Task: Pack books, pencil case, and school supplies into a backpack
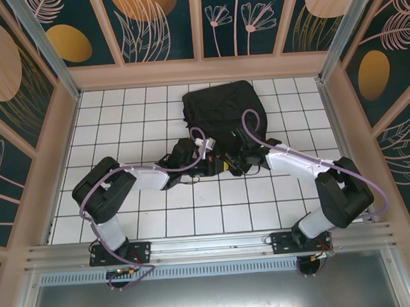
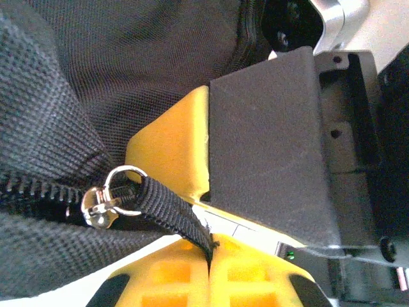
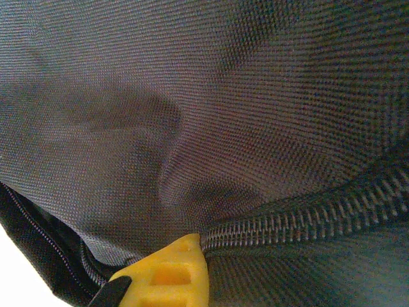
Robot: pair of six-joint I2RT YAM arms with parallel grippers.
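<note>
The black backpack (image 1: 220,106) lies on the tiled table at the back middle, with both arms meeting at its near edge. My left gripper (image 1: 214,164) (image 2: 209,256) is shut on the black webbing zip pull (image 2: 171,211), which hangs from a silver slider (image 2: 102,204) on the zip. My right gripper (image 1: 237,159) (image 3: 204,246) is pressed into the backpack's fabric beside the zip teeth (image 3: 307,220). One yellow finger (image 3: 167,276) shows and the other is under the cloth, pinching the backpack. The books, pencil case and school supplies are hidden.
The right gripper's yellow finger (image 2: 171,146) and dark body (image 2: 268,141) sit a few centimetres from the left fingertips. White tiled table (image 1: 194,216) runs toward the arm bases. Wooden walls (image 1: 59,133) close the left, right and back sides.
</note>
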